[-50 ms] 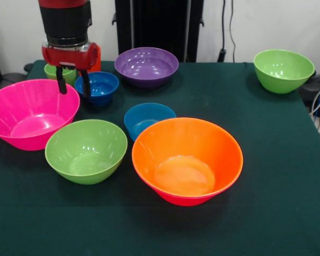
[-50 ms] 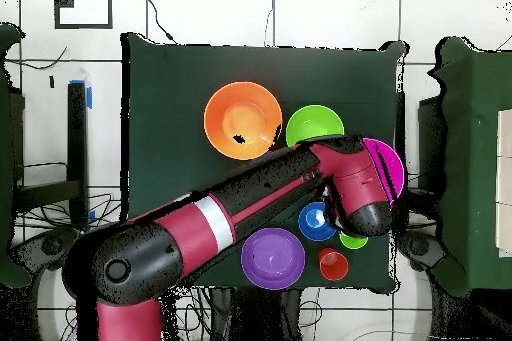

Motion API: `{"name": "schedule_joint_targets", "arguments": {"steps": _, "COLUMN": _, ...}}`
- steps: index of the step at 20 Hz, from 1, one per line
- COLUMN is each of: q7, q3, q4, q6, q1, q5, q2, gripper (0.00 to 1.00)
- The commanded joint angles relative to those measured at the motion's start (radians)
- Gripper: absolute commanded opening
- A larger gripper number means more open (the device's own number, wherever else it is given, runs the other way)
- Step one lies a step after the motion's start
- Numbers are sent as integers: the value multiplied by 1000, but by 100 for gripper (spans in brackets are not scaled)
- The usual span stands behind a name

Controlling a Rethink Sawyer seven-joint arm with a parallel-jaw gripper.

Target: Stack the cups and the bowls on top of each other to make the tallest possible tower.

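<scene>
My gripper point(image 1: 73, 86) hangs open and empty at the back left, its fingers point(image 1: 60, 86) above the gap between a big pink bowl point(image 1: 29, 112) and a small blue bowl point(image 1: 98, 86). Just behind it stand a light-green cup point(image 1: 56, 72) and an orange cup point(image 1: 96, 63), both mostly hidden. A purple bowl point(image 1: 146, 66), a second blue bowl point(image 1: 148, 118), a green bowl point(image 1: 86, 150) and a big orange bowl point(image 1: 186, 160) stand apart on the table. Another green bowl point(image 1: 284, 69) sits far right. No tower shows. In the overhead view the arm covers the gripper.
A dark green cloth point(image 1: 277, 176) covers the table. In the overhead view the arm point(image 2: 230, 212) lies across the table's middle, beside the orange bowl point(image 2: 243, 120), the purple bowl point(image 2: 273, 257) and the orange cup point(image 2: 333, 265). Cables hang at the front view's right edge.
</scene>
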Motion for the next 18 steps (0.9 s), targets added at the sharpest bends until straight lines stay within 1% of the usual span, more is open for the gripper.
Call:
{"name": "schedule_joint_targets", "arguments": {"steps": 1, "q7": 180, "q3": 158, "q4": 46, "q6": 0, "q1": -3, "q5": -12, "q2": -3, "gripper": 100}}
{"name": "schedule_joint_targets", "arguments": {"steps": 8, "q7": 103, "q3": 168, "q4": -4, "q6": 22, "q1": -26, "q5": -9, "q2": 17, "gripper": 100}}
{"name": "schedule_joint_targets", "arguments": {"steps": 11, "q7": 80, "q3": 183, "q4": -15, "q6": 39, "q1": -31, "q5": 11, "q2": 20, "gripper": 100}}
{"name": "schedule_joint_targets", "arguments": {"steps": 18, "q7": 66, "q3": 233, "q4": -38, "q6": 42, "q1": -33, "q5": 42, "q2": 34, "gripper": 100}}
